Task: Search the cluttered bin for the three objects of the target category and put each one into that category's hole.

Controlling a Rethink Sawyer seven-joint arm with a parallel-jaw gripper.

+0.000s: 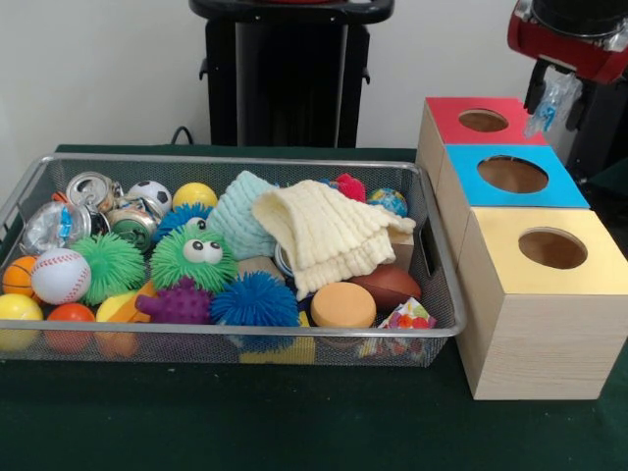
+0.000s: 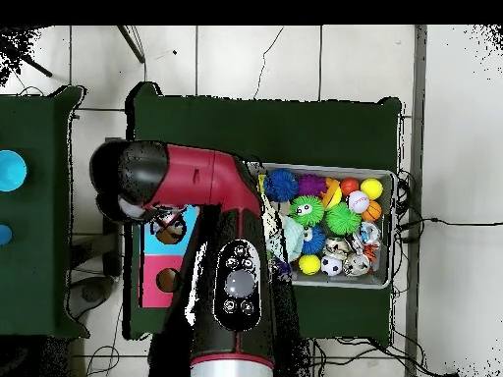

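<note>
My gripper (image 1: 555, 90) hangs at the top right of the front view, shut on a small clear crumpled bottle (image 1: 549, 104) with a bit of blue on it. It holds the bottle in the air just right of the red box's hole (image 1: 483, 120) and behind the blue box's hole (image 1: 511, 174). The wire-mesh bin (image 1: 235, 158) fills the left of the table and also shows in the overhead view (image 2: 390, 228). A second clear crumpled bottle (image 1: 53, 227) with blue on it lies at the bin's far left. A third bottle does not show.
A red-topped box, a blue-topped box (image 1: 564, 191) and a yellow-topped box (image 1: 549, 250) stand in a row right of the bin. The bin holds metal cans (image 1: 90, 186), balls, spiky toys, a cream cloth (image 1: 329, 231) and a knitted teal cloth. My arm (image 2: 228, 265) covers the yellow box from overhead.
</note>
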